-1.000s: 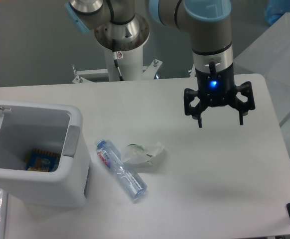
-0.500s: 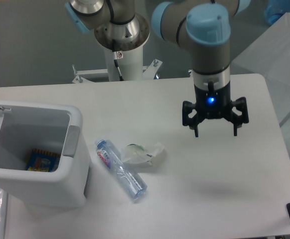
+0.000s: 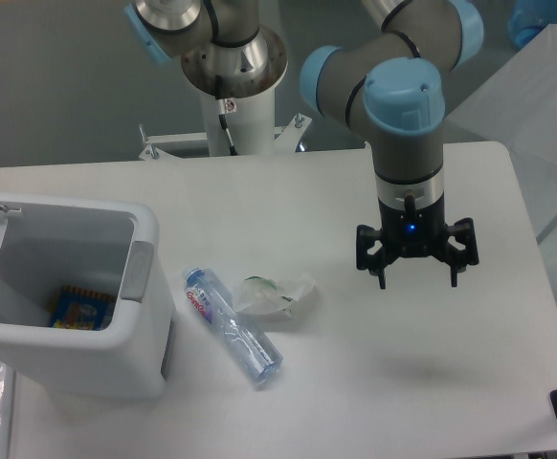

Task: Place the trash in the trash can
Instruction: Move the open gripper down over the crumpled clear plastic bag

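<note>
**Empty hand closing in on the litter, nothing picked up yet**

The step in hand looks like the approach for the first pick. The hand [image 3: 416, 271] hangs above the bench [image 3: 422, 382] at about 3 o'clock from the two pieces of trash, its fingers spread wide and holding nothing. The crumpled white wrapper [image 3: 277, 296] with green print lies near the middle of the bench, and the crushed clear bottle [image 3: 232, 325] with its red-blue-white label lies slanted just at its 8 o'clock side, the two touching or nearly so. The white trash can [image 3: 144, 335] stands at 9 o'clock from them, lid tipped back and mouth open; a small blue and yellow packet [image 3: 82, 308] already rests on its floor.

The next move, as I judge it, calls for carrying the hand toward 9 o'clock until it is over the wrapper, the nearer item, then lowering with the fingers straddling it. The wrapper is light and springy, so the fingers should close well down on its bulk. Care is needed not to nudge the bottle alongside.

Against the frame a second earlier, the hand has dropped lower and drifted slightly toward 6 o'clock, and the arm's elbow has swung into view above it. Wrapper, bottle and trash can have not shifted.
</note>
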Controlling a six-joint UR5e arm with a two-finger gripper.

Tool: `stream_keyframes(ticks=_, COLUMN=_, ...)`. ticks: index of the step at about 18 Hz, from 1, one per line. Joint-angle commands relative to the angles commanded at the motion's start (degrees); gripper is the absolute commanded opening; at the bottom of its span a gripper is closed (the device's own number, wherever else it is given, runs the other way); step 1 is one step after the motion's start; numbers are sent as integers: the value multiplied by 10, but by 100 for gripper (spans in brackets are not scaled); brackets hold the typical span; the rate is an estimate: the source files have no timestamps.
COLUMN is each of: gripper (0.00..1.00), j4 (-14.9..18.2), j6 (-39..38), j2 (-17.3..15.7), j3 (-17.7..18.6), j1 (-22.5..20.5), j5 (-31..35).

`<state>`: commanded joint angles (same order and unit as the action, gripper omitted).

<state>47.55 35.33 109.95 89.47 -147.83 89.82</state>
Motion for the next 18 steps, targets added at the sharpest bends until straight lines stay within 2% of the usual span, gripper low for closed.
stream_keyframes(ticks=4, gripper=100, j4=-14, j6=5, j2=10, j3=18, j1=7, j5=3)
stream_keyframes(ticks=7, gripper=100, j4=-14, j6=28, j2=30, j3=31, j1=23, j5=16)
stream_keyframes(ticks=9, gripper=100, j4=-14, j6=74, j2=34, j3=56, j1=38, j5=41)
stream_keyframes(ticks=11, gripper=100, j4=-14, j6=131, j2=32, j3=82, j1=54, j5=40)
stream_keyframes(ticks=14, gripper=100, j4=-11, j6=189, j2=29, j3=106, j1=51, j5=7)
stream_keyframes(ticks=18, gripper=100, j4=-9, j6=225, j2=2, j3=124, j1=47, j5=-48)
